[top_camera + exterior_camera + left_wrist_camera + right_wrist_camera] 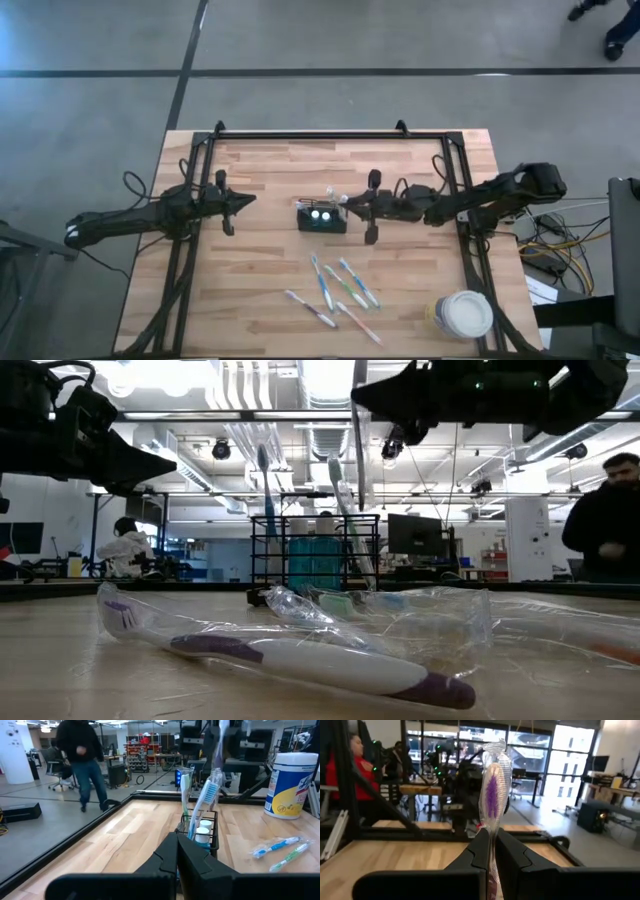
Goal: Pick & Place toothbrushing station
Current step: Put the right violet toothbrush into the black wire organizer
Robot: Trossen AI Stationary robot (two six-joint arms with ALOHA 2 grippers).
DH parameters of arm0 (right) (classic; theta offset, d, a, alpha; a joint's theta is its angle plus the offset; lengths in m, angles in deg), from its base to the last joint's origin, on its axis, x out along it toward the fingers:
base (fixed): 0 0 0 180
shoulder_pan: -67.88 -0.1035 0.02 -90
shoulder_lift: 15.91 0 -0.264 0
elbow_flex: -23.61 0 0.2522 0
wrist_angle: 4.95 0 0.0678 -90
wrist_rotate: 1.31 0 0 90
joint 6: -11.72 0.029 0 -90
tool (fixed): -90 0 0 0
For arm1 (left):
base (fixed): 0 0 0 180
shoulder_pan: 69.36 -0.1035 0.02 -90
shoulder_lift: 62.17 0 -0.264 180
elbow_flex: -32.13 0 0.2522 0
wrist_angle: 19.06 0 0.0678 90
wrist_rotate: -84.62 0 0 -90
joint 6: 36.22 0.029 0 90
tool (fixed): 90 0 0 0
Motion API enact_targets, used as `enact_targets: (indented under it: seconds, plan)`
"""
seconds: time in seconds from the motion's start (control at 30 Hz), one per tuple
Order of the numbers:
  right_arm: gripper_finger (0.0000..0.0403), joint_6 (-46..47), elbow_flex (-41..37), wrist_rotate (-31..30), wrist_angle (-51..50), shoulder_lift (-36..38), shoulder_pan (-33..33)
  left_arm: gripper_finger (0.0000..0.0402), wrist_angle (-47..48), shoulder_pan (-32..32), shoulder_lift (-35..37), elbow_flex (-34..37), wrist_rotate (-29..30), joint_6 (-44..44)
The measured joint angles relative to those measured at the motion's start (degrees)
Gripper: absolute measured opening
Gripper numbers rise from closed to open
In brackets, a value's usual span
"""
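Caddy (pixel 321 218) stands near the middle of the worktop (pixel 260 290), between the two arms, with two wrapped brushes (pixel 202 802) already upright in it and white-capped items in its compartments. The right end effector (pixel 343 203) hovers just beside and above it, closed on a wrapped purple brush (pixel 492 795) that stands straight up between its fingers (pixel 480 847). The left end effector (pixel 245 200) waits well apart on the caddy's other side, shut and empty.

Judged from here, the main risk is the slippery plastic sleeve: the brush could slide or swivel in the grip, so its handle misses a mesh opening and lands on the rim. It could also knock the brushes already standing there, or tip the light caddy if pushed sideways. The crinkled sleeve might snag on the wire. Five more wrapped brushes (pixel 338 290) lie on the worktop nearer the front, clear of the path.

Readable writing is scarce: the tub (pixel 287 785) carries a yellow and blue label whose letters cannot be made out with certainty. Nothing legible shows on the brush wrappers.
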Motion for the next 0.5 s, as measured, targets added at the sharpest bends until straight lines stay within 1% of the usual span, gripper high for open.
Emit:
enact_targets:
  seconds: [0.1,0.17,0.3,0.4,0.5]
  plan:
    - [0.0013,0.28,0.10,-0.39,1.76,-3.31,-0.01,0.0005,0.01,0.00,0.00,0.00,0.01,-0.57]
    - [0.0013,0.28,0.10,-1.45,4.39,-5.87,0.01,0.0005,0.02,0.00,0.00,0.00,0.01,-0.73]
    - [0.0013,0.53,0.10,-1.65,8.49,-9.76,0.01,0.0005,0.02,0.00,0.00,0.00,0.01,-0.67]
    - [0.0013,0.54,0.10,-3.34,8.88,-11.91,-0.01,0.0005,0.02,0.00,0.00,0.00,0.02,-0.47]
    - [0.0013,1.80,0.10,-3.66,8.93,-13.64,0.01,0.0005,0.02,0.00,0.00,0.00,0.01,-0.47]
